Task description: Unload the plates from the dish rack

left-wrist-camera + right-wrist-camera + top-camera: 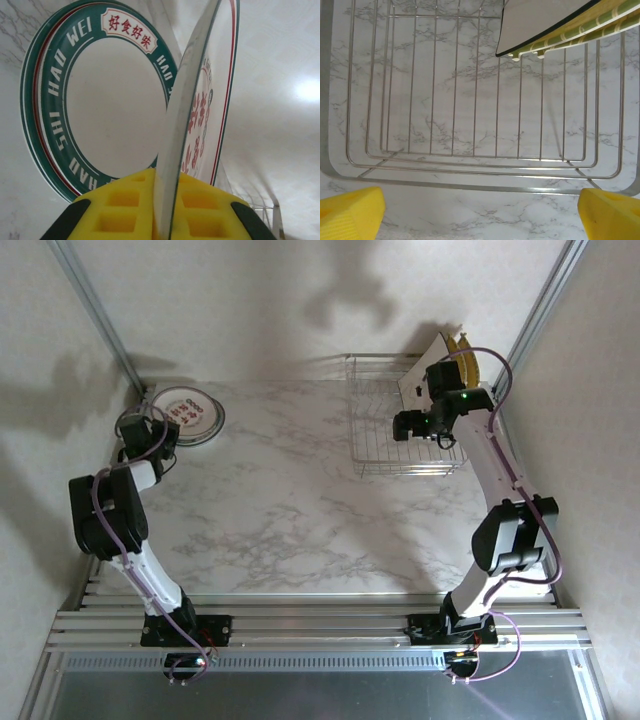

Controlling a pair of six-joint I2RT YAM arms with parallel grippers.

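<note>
From the top camera, the dish rack (405, 418) stands at the far right of the table (280, 510), and most of its slots look bare. Well to the left of the rack, round plates (188, 412) lie flat in a stack, so that share of the unloading seems done. The left gripper (152, 435) hangs just beside that stack, far from the rack, and from up here I cannot tell what its fingers are doing. The right gripper (425, 425) hovers over the rack's right half. At the rack's far right corner lean a white square plate (416, 382) and two yellow plates (463, 349) (these three are what is left, by my reckoning).

The left wrist camera supplies what the top one hides. The left gripper (167, 200) has its yellow pads (125, 205) pinching a round plate (200, 115) held tilted, nearly flat, with another of the round plates (115, 100) just behind it. I judge this one is about to join the stack.

The right wrist camera looks down into the rack (470, 160), where marble shows through the bare wire floor. The white square plate (545, 20) and the two yellow plates (590, 27) sit in one corner of the rack. The right gripper (480, 212) has its fingers (350, 212) spread wide, holding nothing.
</note>
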